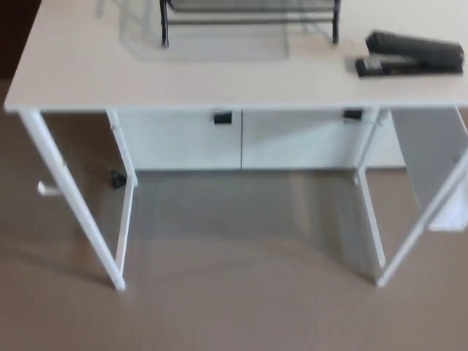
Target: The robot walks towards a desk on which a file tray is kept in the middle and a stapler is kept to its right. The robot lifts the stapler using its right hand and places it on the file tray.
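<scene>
- Head view, approach stage: a white flat-topped desk (219,80) on thin white legs fills the upper half of the frame. Bare brown carpet (234,314) lies between the camera and the desk. Judged from that, the robot stands short of the desk and its walk-up is unfinished.
- At 12 o'clock in the frame is a black wire file tray (336,22), cut off by the top edge. Only its front posts and a crossbar show. Whether anything lies in it cannot be told.
- At 2 o'clock in the frame a black, long-bodied stapler (413,55) lies flat on the desktop near the right end. It is at roughly 4 o'clock from the tray and apart from it, with bare desk between them.
- Progress, as a judgement: the stapler has not been lifted or placed. What remains is closing on the desk, the right-hand grasp, the lift and the set-down on the tray.
- Arm pose: neither arm enters the frame. The left hand and the right hand are both out of sight, so how far they are open and whether they hold anything cannot be told. Nothing touches the stapler.
- Beyond the desk, at 12 o'clock under the tabletop, stands a low white cabinet (292,142) with two small black handles (223,117).
</scene>
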`<state>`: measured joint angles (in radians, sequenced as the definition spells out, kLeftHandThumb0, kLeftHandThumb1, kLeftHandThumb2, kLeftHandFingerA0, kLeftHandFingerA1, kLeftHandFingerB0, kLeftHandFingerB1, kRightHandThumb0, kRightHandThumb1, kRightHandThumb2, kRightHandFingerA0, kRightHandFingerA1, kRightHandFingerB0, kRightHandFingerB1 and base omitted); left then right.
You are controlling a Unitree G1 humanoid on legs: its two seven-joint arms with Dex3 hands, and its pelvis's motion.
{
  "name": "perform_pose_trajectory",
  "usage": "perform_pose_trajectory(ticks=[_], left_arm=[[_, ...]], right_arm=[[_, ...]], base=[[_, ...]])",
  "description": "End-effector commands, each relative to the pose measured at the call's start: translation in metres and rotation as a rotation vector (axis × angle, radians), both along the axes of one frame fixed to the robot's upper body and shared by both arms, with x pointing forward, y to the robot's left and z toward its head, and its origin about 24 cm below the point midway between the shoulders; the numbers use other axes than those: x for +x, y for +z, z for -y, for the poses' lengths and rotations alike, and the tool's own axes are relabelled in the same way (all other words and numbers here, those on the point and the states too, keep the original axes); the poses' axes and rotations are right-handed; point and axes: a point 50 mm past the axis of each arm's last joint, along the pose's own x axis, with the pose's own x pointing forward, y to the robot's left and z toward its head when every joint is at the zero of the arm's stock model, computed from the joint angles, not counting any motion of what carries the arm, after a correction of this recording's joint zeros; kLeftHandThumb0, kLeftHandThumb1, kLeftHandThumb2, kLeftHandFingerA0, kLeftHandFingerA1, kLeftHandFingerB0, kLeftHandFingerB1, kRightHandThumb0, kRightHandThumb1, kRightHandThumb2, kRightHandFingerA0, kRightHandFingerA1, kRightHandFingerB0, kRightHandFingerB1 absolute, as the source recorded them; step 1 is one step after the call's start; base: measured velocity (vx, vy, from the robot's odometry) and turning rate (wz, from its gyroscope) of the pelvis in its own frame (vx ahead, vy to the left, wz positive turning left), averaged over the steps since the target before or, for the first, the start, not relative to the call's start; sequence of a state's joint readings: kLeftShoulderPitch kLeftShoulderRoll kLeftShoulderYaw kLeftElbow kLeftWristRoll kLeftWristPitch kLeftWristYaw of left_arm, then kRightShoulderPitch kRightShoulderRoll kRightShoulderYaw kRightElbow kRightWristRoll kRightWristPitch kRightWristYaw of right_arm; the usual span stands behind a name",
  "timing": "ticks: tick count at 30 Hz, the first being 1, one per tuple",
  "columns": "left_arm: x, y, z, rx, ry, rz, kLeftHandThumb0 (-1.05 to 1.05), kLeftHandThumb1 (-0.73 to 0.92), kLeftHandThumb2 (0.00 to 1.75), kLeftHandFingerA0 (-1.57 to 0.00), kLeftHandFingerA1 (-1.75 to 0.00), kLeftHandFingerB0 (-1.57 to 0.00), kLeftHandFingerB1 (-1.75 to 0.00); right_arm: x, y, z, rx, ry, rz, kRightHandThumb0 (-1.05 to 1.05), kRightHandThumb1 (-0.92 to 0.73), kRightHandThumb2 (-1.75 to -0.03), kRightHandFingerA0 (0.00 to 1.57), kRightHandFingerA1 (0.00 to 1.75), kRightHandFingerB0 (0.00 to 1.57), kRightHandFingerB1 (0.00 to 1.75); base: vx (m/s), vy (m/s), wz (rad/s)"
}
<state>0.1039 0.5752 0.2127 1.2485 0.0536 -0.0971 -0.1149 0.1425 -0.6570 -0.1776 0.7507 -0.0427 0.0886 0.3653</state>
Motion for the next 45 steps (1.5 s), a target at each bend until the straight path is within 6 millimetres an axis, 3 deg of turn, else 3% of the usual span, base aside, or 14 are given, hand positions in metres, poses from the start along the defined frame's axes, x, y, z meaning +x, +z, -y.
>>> perform_pose_trajectory(ticks=[1,4,5,15,19,20,21,34,35,36,37,41,42,45], left_arm=[[0.0043,0.0035,-0.0017,0.024,-0.048,0.0,-0.82,0.79,1.24,0.0,-0.42,-0.01,-0.38],[0.0051,0.0042,-0.0029,0.029,-0.044,-0.007,-0.88,0.92,0.81,0.0,-0.44,-0.05,-0.38],[0.0047,0.0042,-0.0031,0.026,-0.025,0.005,-0.82,0.77,1.21,-0.03,-0.46,-0.03,-0.4],[0.0047,0.0044,-0.0028,0.019,-0.038,0.006,-0.83,0.92,0.83,-0.02,-0.42,0.0,-0.32],[0.004,0.0043,-0.0032,0.016,-0.023,0.014,-0.83,0.79,1.21,-0.03,-0.44,-0.02,-0.36],[0.0038,0.0041,-0.0033,0.016,-0.016,0.016,-0.88,0.92,0.82,0.0,-0.44,-0.04,-0.33],[0.0047,0.0042,-0.0032,0.02,-0.022,0.012,-0.83,0.79,1.22,-0.02,-0.46,-0.05,-0.38],[0.0023,0.0022,-0.0011,0.001,-0.002,0.029,-0.84,0.79,1.21,-0.02,-0.45,-0.02,-0.36],[0.0019,0.002,-0.0013,0.01,0.001,0.02,-0.88,0.92,0.82,0.0,-0.44,-0.03,-0.33],[0.0014,0.0024,-0.0019,0.009,-0.003,0.015,-0.86,0.79,1.21,-0.02,-0.44,-0.02,-0.36],[0.0018,0.0023,-0.0017,0.005,0.002,0.023,-0.86,0.78,1.21,-0.03,-0.46,-0.03,-0.37],[0.0006,0.0023,-0.002,0.022,-0.015,0.008,-0.86,0.81,1.22,0.0,-0.47,-0.08,-0.36],[0.0012,0.0024,-0.0022,0.02,-0.014,0.006,-0.88,0.92,0.78,-0.05,-0.47,-0.01,-0.33],[0.0035,0.0023,-0.0016,0.006,0.009,0.034,-0.83,0.78,1.21,-0.02,-0.46,-0.02,-0.37]], right_arm=[[0.0017,-0.0023,0.0041,0.015,-0.065,0.052,-0.3,-0.32,-0.87,0.06,0.55,0.0,0.5],[0.0041,-0.0005,0.0011,0.021,-0.05,0.068,-0.32,-0.33,-0.88,0.04,0.54,0.0,0.51],[0.0033,0.0008,0.0012,0.009,-0.023,0.055,-0.55,-0.4,-0.68,0.12,0.51,0.09,0.43],[0.0044,0.0012,0.0015,0.029,-0.042,0.057,-0.46,-0.47,-0.55,0.04,0.43,0.12,0.34],[0.0049,0.0017,0.0021,0.003,-0.019,0.029,-0.5,-0.48,-0.56,0.04,0.42,0.12,0.35],[0.005,0.0021,0.0022,0.0,-0.015,0.026,-0.49,-0.48,-0.55,0.05,0.42,0.13,0.35],[0.005,0.0028,0.0024,0.0,-0.01,0.025,-0.59,-0.37,-0.71,0.04,0.48,0.07,0.43],[0.0074,0.003,0.0021,0.008,-0.03,0.067,-0.32,-0.31,-0.87,0.06,0.56,0.0,0.5],[0.0074,0.0031,0.0029,-0.01,-0.014,0.033,-0.52,-0.47,-0.56,0.03,0.41,0.12,0.36],[0.0068,0.0036,0.0022,0.017,-0.028,0.061,-0.5,-0.47,-0.55,0.03,0.44,0.11,0.36],[0.0077,0.0048,0.0029,0.002,-0.016,0.033,-0.34,-0.31,-0.88,0.05,0.55,0.0,0.51],[0.0076,0.004,0.0028,-0.007,-0.008,0.033,-0.52,-0.47,-0.56,0.03,0.41,0.11,0.35],[0.008,0.0052,0.0024,-0.004,-0.01,0.034,-0.51,-0.48,-0.55,0.05,0.46,0.11,0.35],[0.0112,0.0054,0.0034,0.005,-0.02,0.043,-0.47,-0.47,-0.56,0.03,0.4,0.12,0.35]], base=[[0.58,-0.204,-0.15],[0.53,-0.131,0.57],[0.51,-0.117,0.22],[0.37,0.011,-0.11],[0.44,0.274,-0.09],[0.37,0.282,-0.32],[0.36,0.276,-0.2],[0.17,0.011,0.04],[0.02,-0.197,-0.01],[-0.05,-0.096,0.0],[-0.1,-0.066,0.02],[-0.11,0.0,-0.02],[-0.13,0.076,-0.01],[-0.14,0.13,0.0]])
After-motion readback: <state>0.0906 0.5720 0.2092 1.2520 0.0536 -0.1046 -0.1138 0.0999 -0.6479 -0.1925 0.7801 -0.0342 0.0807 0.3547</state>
